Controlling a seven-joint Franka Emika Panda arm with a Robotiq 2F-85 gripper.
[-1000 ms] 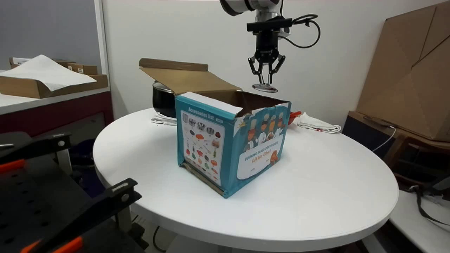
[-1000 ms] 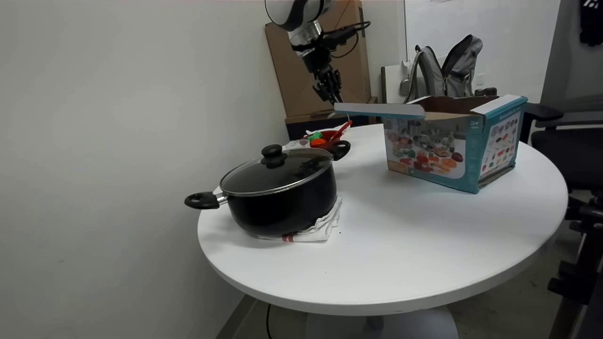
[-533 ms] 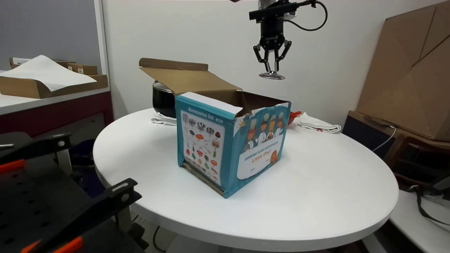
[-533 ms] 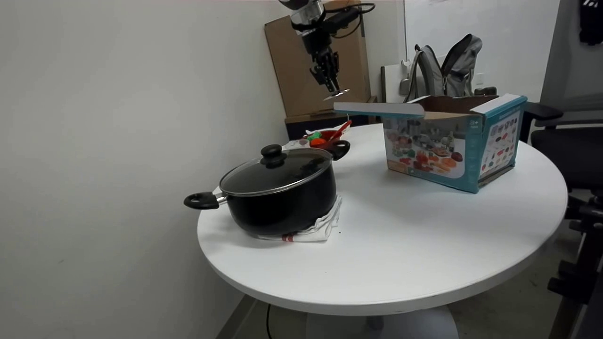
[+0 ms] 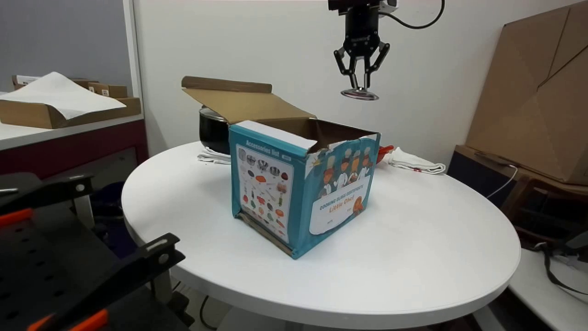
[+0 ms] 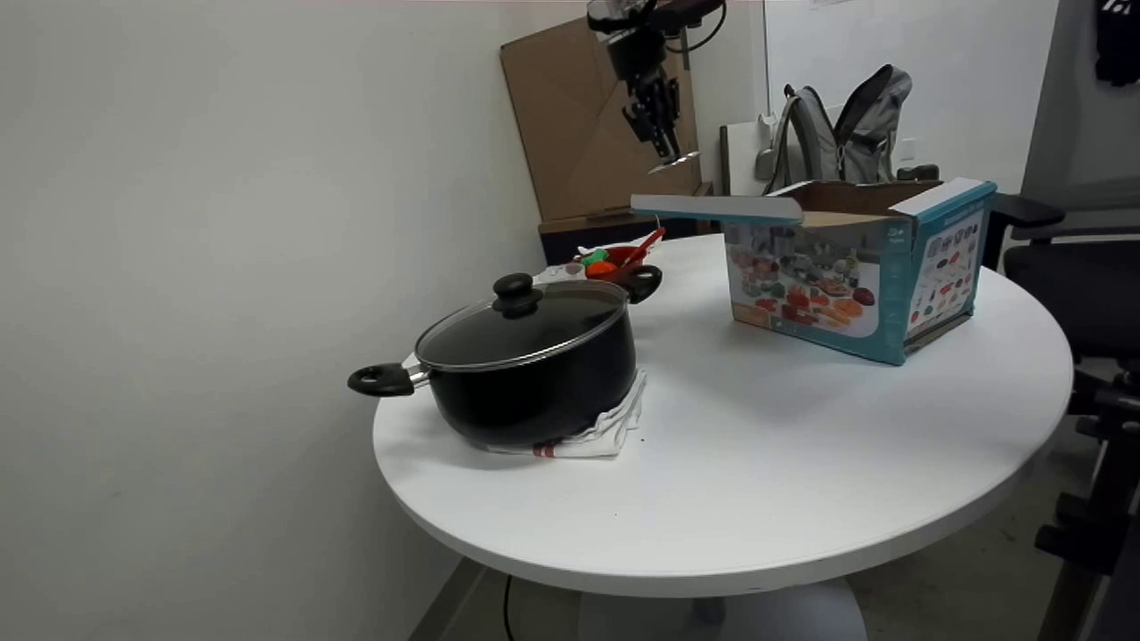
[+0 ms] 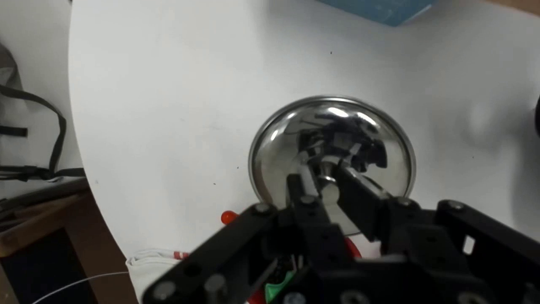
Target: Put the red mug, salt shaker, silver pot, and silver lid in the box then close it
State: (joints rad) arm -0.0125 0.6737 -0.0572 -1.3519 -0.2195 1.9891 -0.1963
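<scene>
Widest around me is the table (image 5: 427, 253), round and white, spreading across the lower part of the frame in both exterior views. On it stands the box (image 5: 298, 186), blue-sided, at the middle of the frame in an exterior view; it is open, its brown flap (image 5: 248, 101) slanting out toward the upper left, and what it holds is hidden from me. The black pot (image 6: 530, 383), with a glass top, sits just left of centre in an exterior view. My claw (image 5: 361, 87) hangs near the top of both exterior views, right of centre. A white cloth (image 6: 614, 432) lies under the black pot; another cloth (image 7: 149, 270) shows at the lower left of the wrist view. Close to centre, beyond the black pot, is a red bowl (image 6: 631, 256). Then the silver lid (image 5: 359, 95): I have it in the air above the table, apart from the box, whose blue corner enters at the top of the wrist view. Smallest is its knob (image 7: 328, 169), and my two fingers (image 7: 360, 196) are clamped on it.
</scene>
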